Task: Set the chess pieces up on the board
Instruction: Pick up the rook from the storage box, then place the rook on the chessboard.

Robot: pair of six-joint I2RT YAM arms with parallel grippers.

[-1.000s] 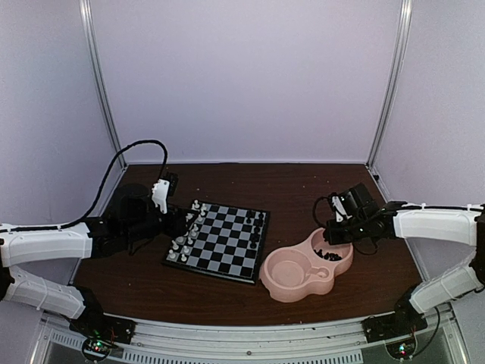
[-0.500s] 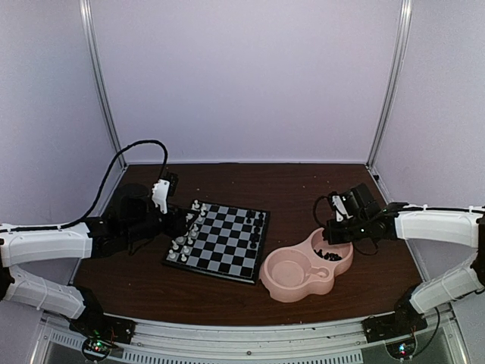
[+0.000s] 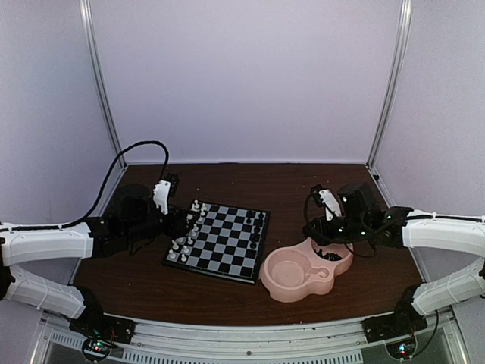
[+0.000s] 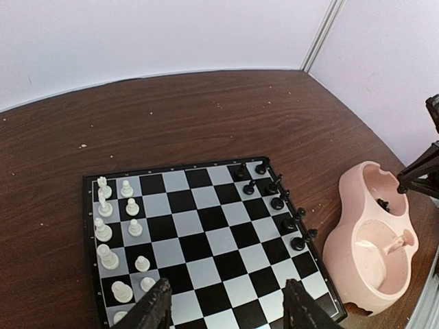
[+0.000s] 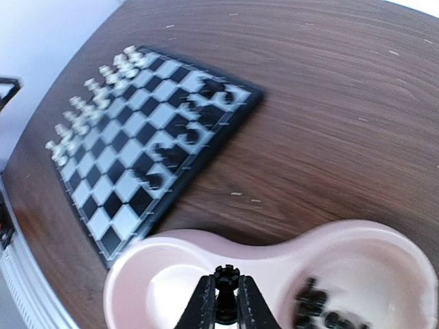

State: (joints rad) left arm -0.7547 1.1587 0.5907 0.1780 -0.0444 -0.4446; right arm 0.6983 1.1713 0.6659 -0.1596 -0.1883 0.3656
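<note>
The board [image 3: 220, 241] lies left of centre, with white pieces [image 3: 186, 235] along its left side and black pieces [image 3: 258, 221] along its right; both rows also show in the left wrist view [image 4: 113, 226] [image 4: 274, 199]. My right gripper [image 5: 226, 305] is shut on a black rook [image 5: 226, 281] and holds it above the pink double-bowl dish [image 5: 357, 236]. In the top view that gripper [image 3: 317, 226] is over the dish's far edge. More black pieces [image 5: 322, 308] lie in the dish's right bowl. My left gripper [image 4: 226, 308] is open over the board's left edge.
The pink dish [image 3: 299, 273] stands right of the board on the brown table. A black cable [image 3: 140, 148] loops up from the left arm. Metal frame posts [image 3: 102, 83] and pale walls close in the table.
My right gripper has lifted and swung left from the dish's right bowl, carrying the black rook. The left arm has barely moved.
</note>
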